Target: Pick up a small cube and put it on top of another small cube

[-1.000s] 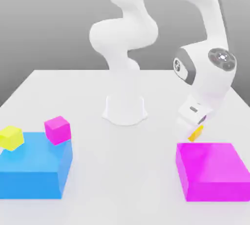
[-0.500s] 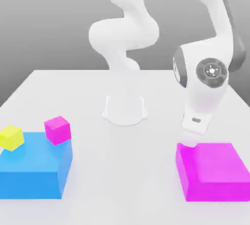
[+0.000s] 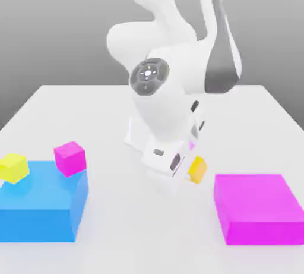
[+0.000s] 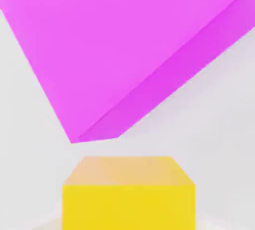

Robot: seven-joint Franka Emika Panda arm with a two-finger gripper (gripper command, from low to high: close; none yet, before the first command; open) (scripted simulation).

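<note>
"Small golden-yellow cube (image 3: pixel 198 169), where is it?"
"Pinched at the tip of the white robot gripper (image 3: pixel 189 175), to the exterior view's left of the big magenta block (image 3: pixel 258 198)."
"Gripper closed?"
"Yes, snug on the cube."

The robot arm (image 3: pixel 157 88), bent forward, covers much of its own base (image 3: pixel 138 133) and is cut by the exterior view's upper edge. In the hand view, the frame's edges crop the big magenta block (image 4: pixel 114 39) and the golden cube (image 4: pixel 128 206), while the exterior view clips the blue block (image 3: pixel 38 222).
</note>
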